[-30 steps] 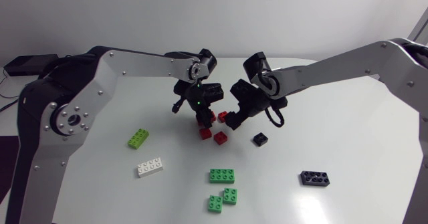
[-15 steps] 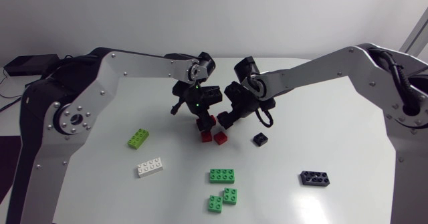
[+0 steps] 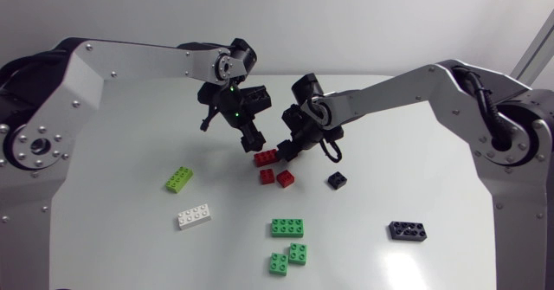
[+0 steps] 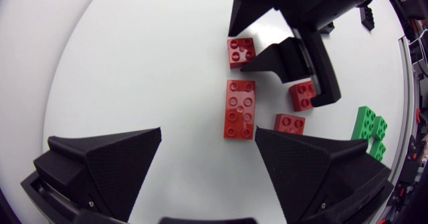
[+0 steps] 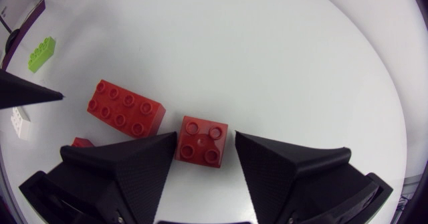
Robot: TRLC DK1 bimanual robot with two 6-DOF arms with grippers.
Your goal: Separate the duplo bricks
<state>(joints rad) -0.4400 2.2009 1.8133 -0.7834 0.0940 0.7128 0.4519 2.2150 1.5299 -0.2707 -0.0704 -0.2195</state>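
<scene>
In the head view the left gripper (image 3: 248,137) and the right gripper (image 3: 291,148) are seen close together above red bricks on the desk (image 3: 415,151). A pair of small red bricks (image 3: 267,177) lies just beside them. Only the left wrist view shows the long red brick (image 4: 239,108) lying flat between spread fingers and touched by neither. The right wrist view shows the small red square brick (image 5: 202,140) plainly. It sits between that gripper's parted fingers, with a gap visible at one side.
</scene>
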